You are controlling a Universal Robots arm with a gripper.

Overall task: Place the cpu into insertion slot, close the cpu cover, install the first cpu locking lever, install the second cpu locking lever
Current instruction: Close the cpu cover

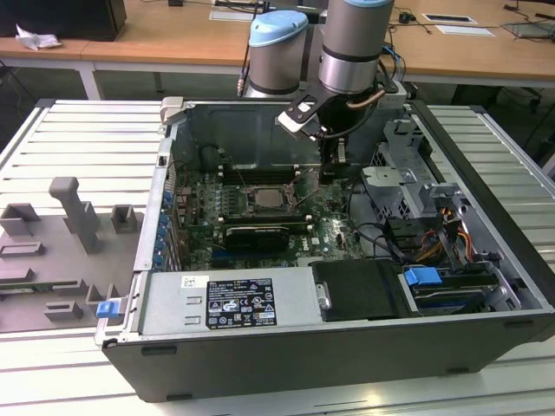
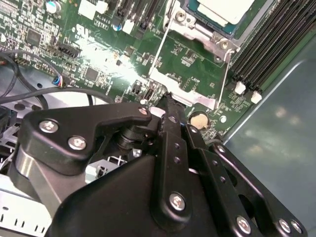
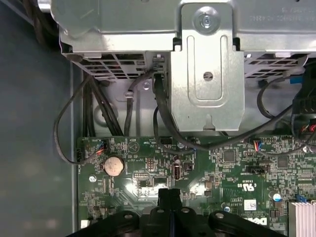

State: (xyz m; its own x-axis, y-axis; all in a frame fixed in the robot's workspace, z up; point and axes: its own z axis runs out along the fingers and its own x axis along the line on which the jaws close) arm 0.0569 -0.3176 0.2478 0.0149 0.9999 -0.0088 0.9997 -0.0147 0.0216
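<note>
Black gripper (image 2: 167, 100), fingers closed together with nothing between them, is low over the green motherboard (image 2: 98, 54). The cpu (image 2: 224, 10) sits in the insertion slot (image 2: 197, 32) just ahead of its tips.

A pale slatted metal worktable (image 1: 78, 130) spans the foreground. Behind it stand light wooden desks (image 1: 173, 35) with scattered papers (image 1: 465, 29), under even indoor light.

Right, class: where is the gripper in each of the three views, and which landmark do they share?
Exterior view: gripper inside the open case, on the exterior view's right of the insertion slot.
Second wrist view: gripper beside the coin battery.
First wrist view: gripper over the motherboard, near that battery.
Shared landmark: the green motherboard.
</note>
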